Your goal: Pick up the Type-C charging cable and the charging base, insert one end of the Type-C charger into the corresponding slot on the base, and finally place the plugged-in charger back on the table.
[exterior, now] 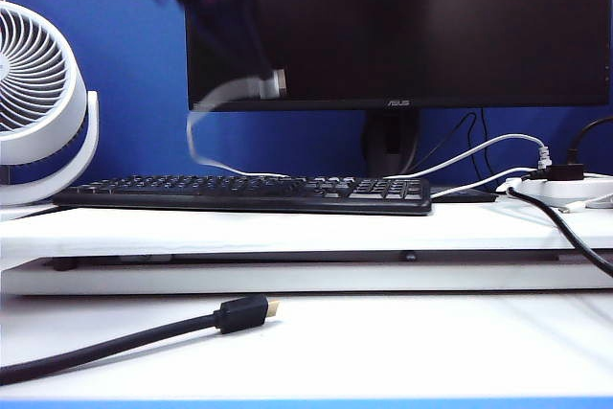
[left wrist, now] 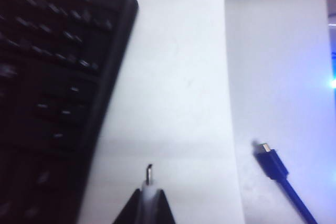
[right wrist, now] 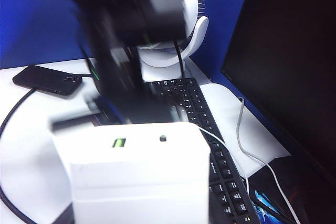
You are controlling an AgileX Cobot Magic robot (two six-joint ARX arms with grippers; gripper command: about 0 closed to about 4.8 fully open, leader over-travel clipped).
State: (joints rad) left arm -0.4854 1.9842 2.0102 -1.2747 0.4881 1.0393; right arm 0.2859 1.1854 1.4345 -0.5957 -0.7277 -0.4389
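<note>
White table (exterior: 287,227) beneath; left gripper (left wrist: 148,195) clamped on Type-C charging cable (exterior: 206,112), right gripper clamped around charging base (right wrist: 139,174); blurred swing risks misaligned plug.

The left gripper (exterior: 273,83) hangs high, blurred in the exterior view, its jaws shut tight on the plug of the Type-C charging cable (left wrist: 149,182), whose metal tip pokes out beyond them. The right gripper is hidden behind the charging base (right wrist: 139,177), which fills the foreground of its wrist view.
</note>
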